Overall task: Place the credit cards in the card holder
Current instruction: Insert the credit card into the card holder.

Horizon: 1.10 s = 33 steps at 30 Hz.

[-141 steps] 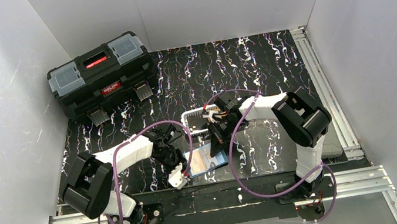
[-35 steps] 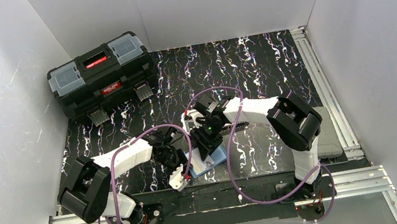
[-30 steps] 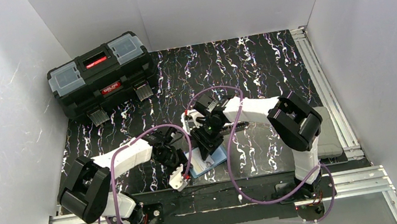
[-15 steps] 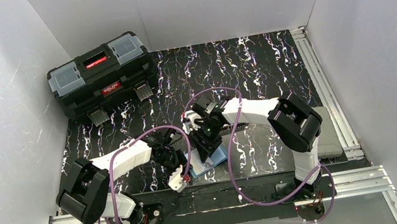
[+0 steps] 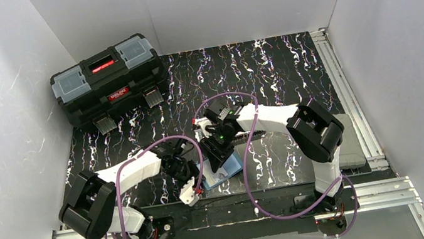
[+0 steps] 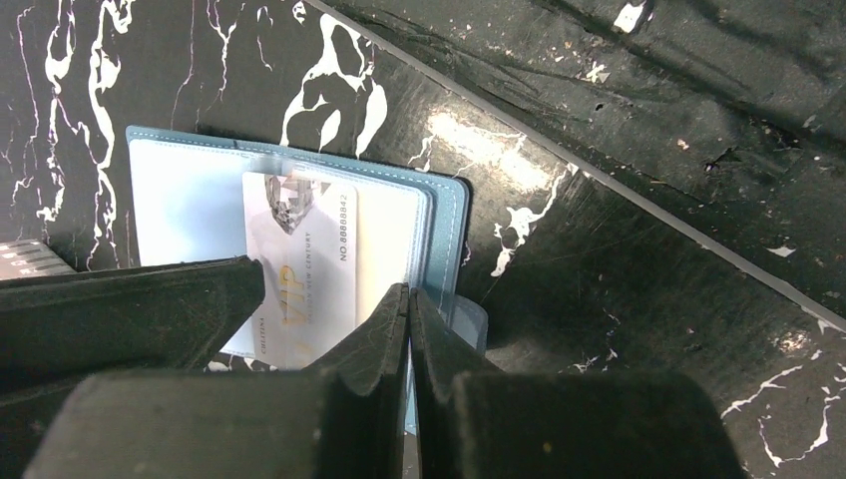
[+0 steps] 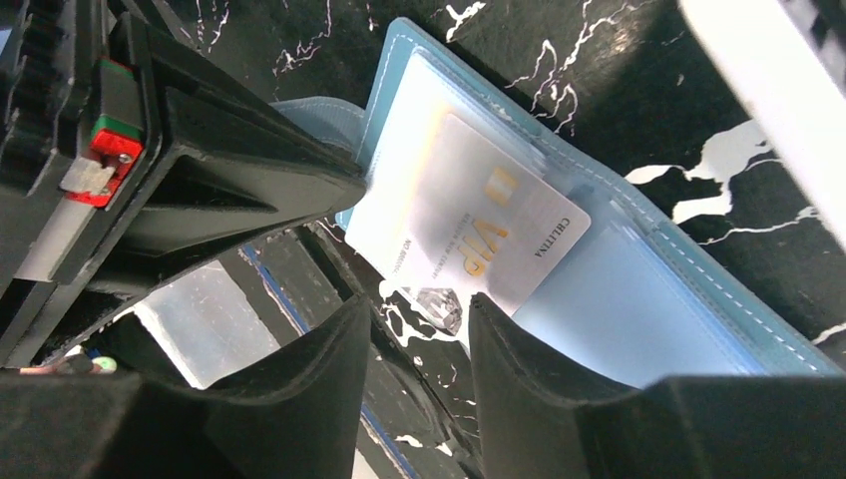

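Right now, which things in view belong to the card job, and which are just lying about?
In the job: card holder, pale card part-way in its sleeve, left gripper, right gripper.
Lying about: black toolbox, grey pad by the right rail.

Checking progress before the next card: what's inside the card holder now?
In the open card holder, one pale VIP card lies against the clear sleeves. The right gripper covers the far part, so other cards, and how deep this one sits, cannot be seen.
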Tool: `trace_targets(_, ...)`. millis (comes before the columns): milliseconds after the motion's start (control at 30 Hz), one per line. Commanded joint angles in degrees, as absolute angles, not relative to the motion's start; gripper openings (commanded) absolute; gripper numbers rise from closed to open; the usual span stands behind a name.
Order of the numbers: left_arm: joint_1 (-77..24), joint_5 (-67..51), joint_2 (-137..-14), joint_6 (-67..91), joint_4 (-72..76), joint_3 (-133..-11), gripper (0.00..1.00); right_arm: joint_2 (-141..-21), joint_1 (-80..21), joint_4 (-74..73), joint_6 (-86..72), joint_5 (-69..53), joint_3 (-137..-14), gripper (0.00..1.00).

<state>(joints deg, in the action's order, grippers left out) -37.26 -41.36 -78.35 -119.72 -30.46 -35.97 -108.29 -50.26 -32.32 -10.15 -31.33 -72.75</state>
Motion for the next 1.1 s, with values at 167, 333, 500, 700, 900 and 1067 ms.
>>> trace_targets(167, -37.4, -43.4, -75.7, -125.4, -31.6, -34.5, 0.0, -105.6, -48.8, -31.8, -11.1, -27.4, -72.5, 0.5)
trace_targets(333, -37.4, -43.1, -75.4, -125.4, -31.7, -34.2, 0.0, -106.0, -48.8, -31.7, -11.0, -28.4, -71.6, 0.52)
trace_targets(500, -37.4, -43.2, -75.5, -125.6, -31.7, -34.3, 0.0, -107.9, -49.3, -31.7, -10.5, -29.5, -72.2, 0.55)
trace_targets(700, -37.3, -43.2, -76.0, -125.7, -31.7, -34.3, 0.0, -109.1, -50.2, -32.0, -9.9, -29.9, -73.3, 0.55)
trace_targets(900, -37.4, -43.5, -76.4, -126.4, -31.8, -34.4, 0.0, -109.6, -50.5, -31.8, -9.8, -30.7, -73.6, 0.55)
trace_targets(1067, -37.4, -43.4, -76.3, -126.2, -31.7, -34.4, 0.0, -110.2, -51.1, -31.7, -9.6, -31.3, -74.6, 0.55)
